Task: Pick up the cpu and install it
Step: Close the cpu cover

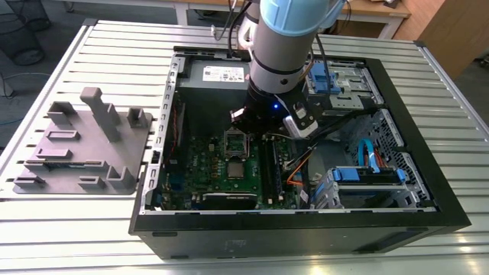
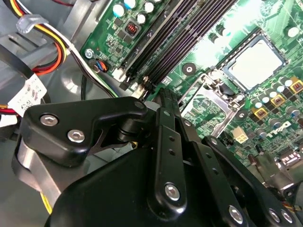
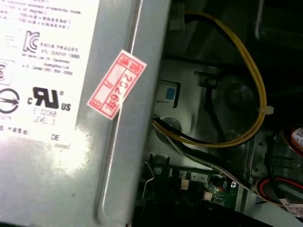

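Note:
The cpu [image 1: 235,170] is a small silvery square lying flat in the socket on the green motherboard [image 1: 200,166] inside the open computer case. In the second wrist view the cpu [image 2: 255,64] sits within the metal socket frame, and the hinged cover plate [image 2: 208,101] stands open beside it. My gripper [image 1: 256,125] hangs low over the board, near the open cover plate [image 1: 235,139] and apart from the cpu. The black linkages of my gripper [image 2: 163,94] meet at one tip, shut with nothing in it.
A grey holder block [image 1: 84,143] lies on the slatted table at the exterior view's left. The case walls [image 1: 413,143] ring the board. Memory slots [image 2: 170,38], the power supply [image 3: 47,94], a yellow cable [image 3: 255,94] and blue drive brackets [image 1: 367,175] crowd the inside.

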`<state>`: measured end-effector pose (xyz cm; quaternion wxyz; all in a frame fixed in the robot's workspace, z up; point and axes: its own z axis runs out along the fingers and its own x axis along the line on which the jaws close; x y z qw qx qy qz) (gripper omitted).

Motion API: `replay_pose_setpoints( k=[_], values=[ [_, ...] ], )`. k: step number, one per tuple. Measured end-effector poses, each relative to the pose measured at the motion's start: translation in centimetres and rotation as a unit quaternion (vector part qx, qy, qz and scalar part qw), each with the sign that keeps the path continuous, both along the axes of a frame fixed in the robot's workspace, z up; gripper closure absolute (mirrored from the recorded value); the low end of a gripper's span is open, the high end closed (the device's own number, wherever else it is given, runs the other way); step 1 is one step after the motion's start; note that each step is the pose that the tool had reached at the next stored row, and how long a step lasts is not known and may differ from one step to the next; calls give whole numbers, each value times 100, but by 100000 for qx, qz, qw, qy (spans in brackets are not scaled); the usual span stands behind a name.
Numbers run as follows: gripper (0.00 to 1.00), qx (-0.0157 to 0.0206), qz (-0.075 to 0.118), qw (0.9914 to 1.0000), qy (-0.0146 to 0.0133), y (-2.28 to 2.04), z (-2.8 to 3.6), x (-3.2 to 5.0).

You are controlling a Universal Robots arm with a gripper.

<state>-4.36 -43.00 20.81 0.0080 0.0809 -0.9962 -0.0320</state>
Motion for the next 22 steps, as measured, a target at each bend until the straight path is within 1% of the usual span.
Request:
replay_pose_setpoints(
  k=[9,15,19,22],
  values=[
    [89,7,2252,99975,-2,45,-17,1],
    [89,7,2383,99972,-2,48,-18,3],
    [89,16,3154,99950,-1,48,-20,30],
    [89,23,3780,99929,0,51,-22,35]
  ],
)
